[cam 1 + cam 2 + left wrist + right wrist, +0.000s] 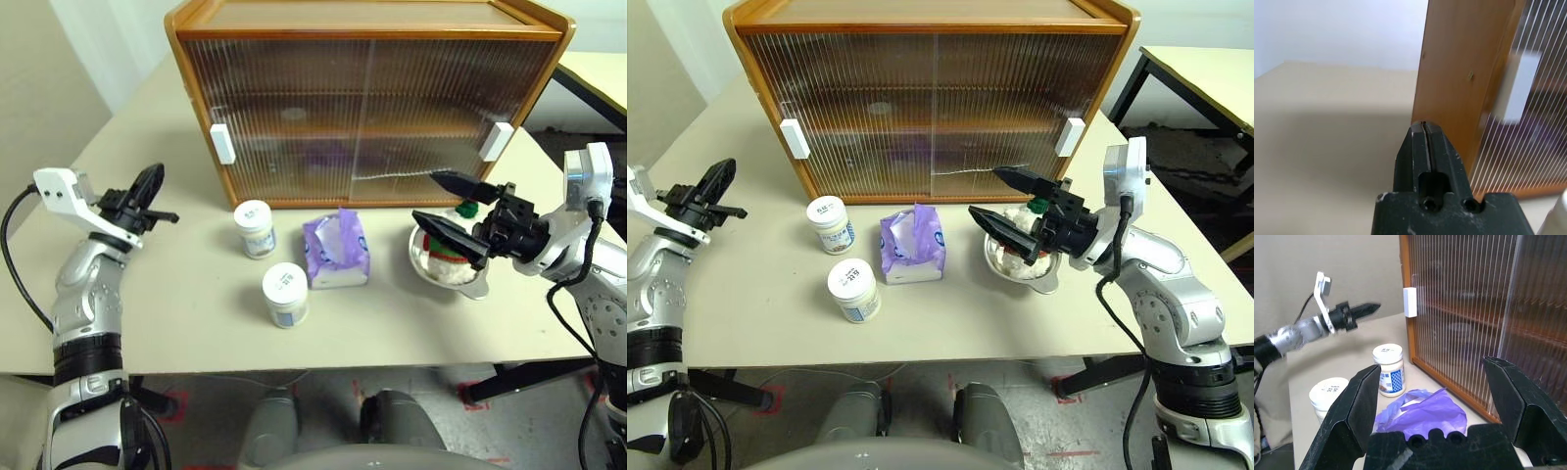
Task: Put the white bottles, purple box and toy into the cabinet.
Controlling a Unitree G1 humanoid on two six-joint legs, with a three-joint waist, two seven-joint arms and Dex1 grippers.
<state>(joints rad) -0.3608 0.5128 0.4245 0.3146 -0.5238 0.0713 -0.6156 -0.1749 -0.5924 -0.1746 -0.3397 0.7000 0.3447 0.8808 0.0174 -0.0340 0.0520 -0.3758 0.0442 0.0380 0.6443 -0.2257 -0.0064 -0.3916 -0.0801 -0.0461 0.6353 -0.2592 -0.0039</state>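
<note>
The honey-brown wooden cabinet [367, 98] stands with both ribbed doors closed. A white plastic bowl [470, 284] holds the white plush snowman toy [449, 262], under the spread right gripper [443, 205]. Two white lidded jars [255, 228] and the lilac tissue pack [336, 252] sit between the arms. The left gripper [150, 186], pressed together and empty, hovers near the cabinet's left corner.

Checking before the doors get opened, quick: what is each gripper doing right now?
Left gripper: shut, holding nothing, near the cabinet's left side.
Right gripper: open, empty, above the bowl.
</note>
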